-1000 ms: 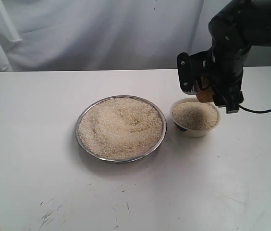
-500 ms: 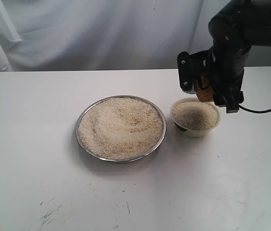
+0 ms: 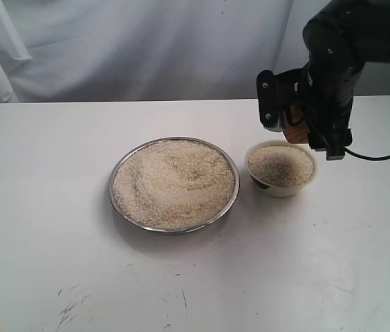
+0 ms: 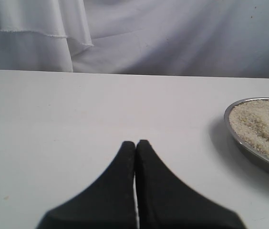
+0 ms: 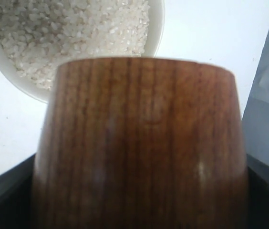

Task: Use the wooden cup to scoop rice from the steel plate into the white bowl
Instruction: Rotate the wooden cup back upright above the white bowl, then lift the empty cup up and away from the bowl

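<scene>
The steel plate [image 3: 174,230] sits mid-table with a wide heap of rice [image 3: 174,181] in it. Just right of it stands the white bowl [image 3: 285,191], also filled with rice [image 3: 280,164]. My right gripper [image 3: 302,130] hovers just above the bowl's far rim, shut on the wooden cup [image 3: 294,133], which shows brown between the black fingers. The right wrist view is filled by the cup's grained wall [image 5: 141,148], with the bowl [image 5: 157,33] and its rice [image 5: 72,28] beyond it. My left gripper [image 4: 135,142] is shut and empty, high over bare table, apart from the plate [image 4: 249,153].
A white cloth backdrop [image 3: 146,48] hangs behind the table's far edge. A black cable [image 3: 382,158] trails from the right arm over the table at the right. Dark scuff marks [image 3: 70,311] dot the near part of the tabletop.
The right gripper with the wooden cup has lifted slightly above the bowl. Plate, bowl and rice have not moved.
</scene>
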Motion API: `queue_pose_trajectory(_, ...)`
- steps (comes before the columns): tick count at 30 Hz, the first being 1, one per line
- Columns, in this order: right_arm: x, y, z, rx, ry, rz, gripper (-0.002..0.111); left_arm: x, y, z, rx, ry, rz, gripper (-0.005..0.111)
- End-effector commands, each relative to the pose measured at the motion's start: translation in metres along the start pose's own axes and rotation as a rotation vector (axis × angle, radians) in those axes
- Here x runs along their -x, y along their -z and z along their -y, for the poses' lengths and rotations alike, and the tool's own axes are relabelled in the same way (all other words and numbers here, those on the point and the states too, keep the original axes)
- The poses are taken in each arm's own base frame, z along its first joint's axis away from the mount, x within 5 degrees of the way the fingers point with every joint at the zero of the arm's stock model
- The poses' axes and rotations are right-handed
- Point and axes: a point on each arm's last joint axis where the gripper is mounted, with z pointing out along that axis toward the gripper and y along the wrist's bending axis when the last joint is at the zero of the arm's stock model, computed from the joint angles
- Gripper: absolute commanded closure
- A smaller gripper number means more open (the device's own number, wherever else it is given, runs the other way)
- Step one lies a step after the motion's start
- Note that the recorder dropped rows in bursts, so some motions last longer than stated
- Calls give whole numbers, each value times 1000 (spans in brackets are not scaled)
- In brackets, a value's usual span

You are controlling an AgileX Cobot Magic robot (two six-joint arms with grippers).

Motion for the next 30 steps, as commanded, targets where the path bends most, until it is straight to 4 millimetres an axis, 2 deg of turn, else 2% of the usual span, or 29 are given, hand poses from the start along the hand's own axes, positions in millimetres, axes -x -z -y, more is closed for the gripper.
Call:
queue_pose_trajectory(1,-1,5,0,-8,-14,19,108,-1,0,0,-2,4,7,107)
queue_pose_trajectory(8,-1,9,0,2,-63,52,108,-1,0,0,-2,4,7,107)
queue_pose_trajectory(13,-5,18,1,16,-153,116,108,-1,0,0,-2,4,7,107)
queue_pose_trajectory(26,-36,68,12,111,-641,506,108,-1,0,0,-2,4,7,107)
queue_pose_trajectory(30,-43,71,5,114,-749,582,108,-1,0,0,-2,4,7,107)
